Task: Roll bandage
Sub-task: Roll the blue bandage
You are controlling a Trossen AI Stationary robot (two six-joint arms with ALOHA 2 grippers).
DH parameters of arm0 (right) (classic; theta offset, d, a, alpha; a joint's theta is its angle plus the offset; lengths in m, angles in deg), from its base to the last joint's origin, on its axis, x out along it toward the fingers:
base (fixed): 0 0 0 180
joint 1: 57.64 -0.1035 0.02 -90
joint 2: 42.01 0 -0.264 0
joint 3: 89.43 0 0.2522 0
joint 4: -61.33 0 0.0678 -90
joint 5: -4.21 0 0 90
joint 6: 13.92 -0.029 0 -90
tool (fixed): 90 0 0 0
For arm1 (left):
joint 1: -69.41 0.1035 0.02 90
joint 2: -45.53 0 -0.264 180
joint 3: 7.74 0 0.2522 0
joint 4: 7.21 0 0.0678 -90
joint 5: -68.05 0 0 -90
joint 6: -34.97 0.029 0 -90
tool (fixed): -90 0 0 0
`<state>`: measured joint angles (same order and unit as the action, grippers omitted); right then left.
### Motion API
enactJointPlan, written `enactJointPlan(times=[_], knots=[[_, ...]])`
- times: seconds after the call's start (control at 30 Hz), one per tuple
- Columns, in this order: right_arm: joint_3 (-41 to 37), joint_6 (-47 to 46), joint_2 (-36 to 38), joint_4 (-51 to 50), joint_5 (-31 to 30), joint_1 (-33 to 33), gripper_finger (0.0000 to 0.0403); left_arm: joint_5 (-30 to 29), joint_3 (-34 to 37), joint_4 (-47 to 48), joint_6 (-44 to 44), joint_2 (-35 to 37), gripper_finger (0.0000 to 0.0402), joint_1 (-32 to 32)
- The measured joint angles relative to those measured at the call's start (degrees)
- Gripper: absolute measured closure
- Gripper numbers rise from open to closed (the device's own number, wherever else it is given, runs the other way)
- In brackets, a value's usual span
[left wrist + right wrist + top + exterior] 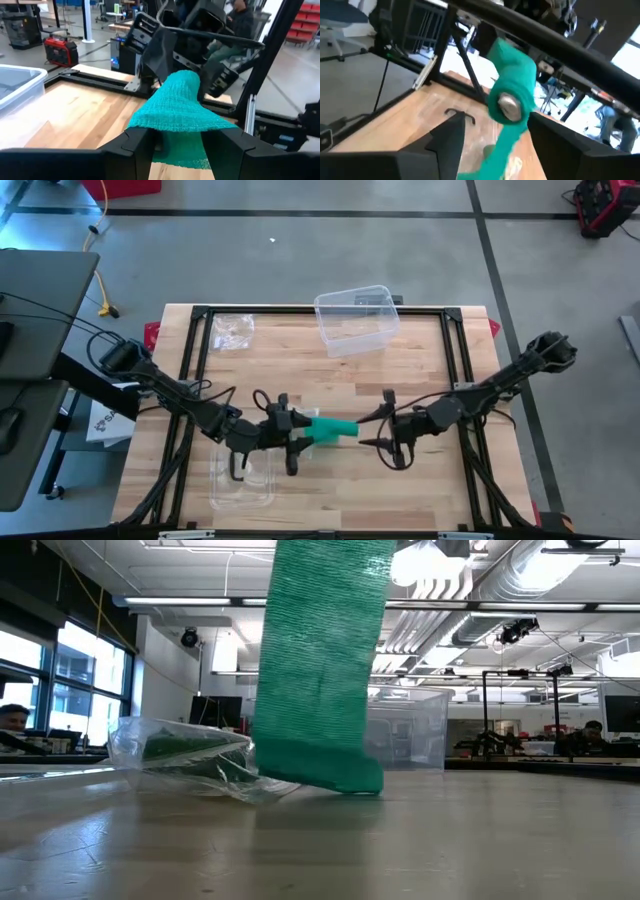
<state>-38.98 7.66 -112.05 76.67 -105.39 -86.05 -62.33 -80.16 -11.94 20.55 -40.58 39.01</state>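
Observation:
A teal-green bandage (330,427) stretches between my two grippers over the middle of the table. My left gripper (300,436) is part open around its flat strip (175,112). My right gripper (366,430) faces it and is part open at the rolled end (512,85), which has a metal disc at its core (508,106). In the low view the strip (320,650) hangs from above. Its lower end (320,776) lies folded on the table. My left gripper holds the strip between its two fingers (135,145), coming level from the table's left. The cloth (180,125) fans out wide across the fingers and runs on to the roll. A loose length (182,160) hangs below them. My right gripper has the roll's curved side (527,100) at its fingertips, coming level from the table's right. The roll's end face points back at the wrist. The roll is lifted clear, and a tail (495,150) hangs slack below it. Whether both fingers touch it, I cannot tell.
A clear plastic bin (355,320) stands at the far middle of the table. A crumpled clear bag (232,330) lies at the far left. A clear package (242,480) lies near the front left, under my left arm, and shows in the low view (185,755).

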Motion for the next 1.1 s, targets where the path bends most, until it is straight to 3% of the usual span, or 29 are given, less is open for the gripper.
enactJointPlan(times=[0.13,0.27,0.63,0.77,0.87,1.1], knots=[[0.0,1.0,0.0,2.3,-2.0,-0.7,0.0189,0.0,0.0,-2.7,0.0,-0.9,0.0252,0.1],[0.0,1.2,0.0,3.9,-4.3,-0.4,0.0218,0.4,0.0,-4.4,0.0,-1.3,0.0252,0.2],[0.0,3.6,-0.5,6.4,-2.9,-0.1,0.0282,1.3,0.0,-6.8,0.0,-1.3,0.0252,0.9],[0.0,2.6,-0.5,8.7,-2.9,-0.1,0.0344,1.4,0.0,-6.7,-0.3,-1.3,0.0252,0.9],[0.0,2.8,-0.5,9.7,-2.6,-0.2,0.039,4.6,0.0,-6.7,0.5,-1.2,0.0243,1.3],[0.0,-0.8,0.4,9.6,-3.0,-0.4,0.0398,7.2,-0.1,-2.3,3.6,0.5,0.0214,1.2]])
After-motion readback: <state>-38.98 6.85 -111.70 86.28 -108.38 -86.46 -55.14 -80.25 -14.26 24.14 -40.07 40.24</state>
